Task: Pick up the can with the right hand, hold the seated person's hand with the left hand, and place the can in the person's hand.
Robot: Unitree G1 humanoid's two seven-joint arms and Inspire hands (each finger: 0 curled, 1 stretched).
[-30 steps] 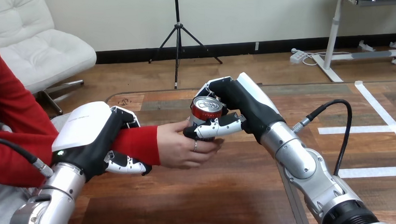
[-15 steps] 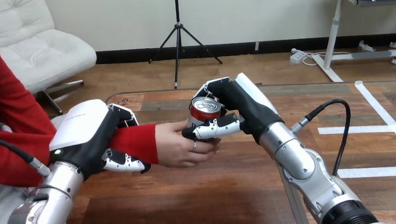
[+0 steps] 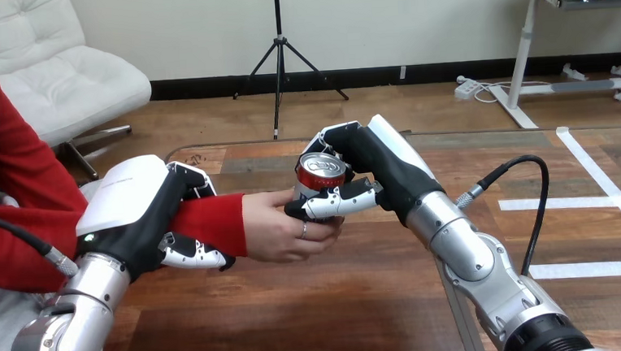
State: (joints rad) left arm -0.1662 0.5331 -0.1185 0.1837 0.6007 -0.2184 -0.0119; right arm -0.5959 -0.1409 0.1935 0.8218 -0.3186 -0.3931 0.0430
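Almost done: red can [image 3: 321,173] seemingly laid in the person's hand [image 3: 282,228].
Gripped by right hand [image 3: 372,165]; forearm [image 3: 212,220] clasped by left hand [image 3: 140,212]; release remains.

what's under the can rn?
The person's hand, back toward the camera, is round the can's side. The right hand, curled round the can, covers its lower side, so what is right under the base is hidden.

Left arm [image 3: 80,320] extended from lower left, left robot hand [image 3: 134,211] back upward, fingers and thumb curled round the person's forearm [image 3: 212,222], right arm [image 3: 475,263] extended from lower right, right robot hand [image 3: 372,172] fingers and thumb closed round the can [image 3: 321,175]
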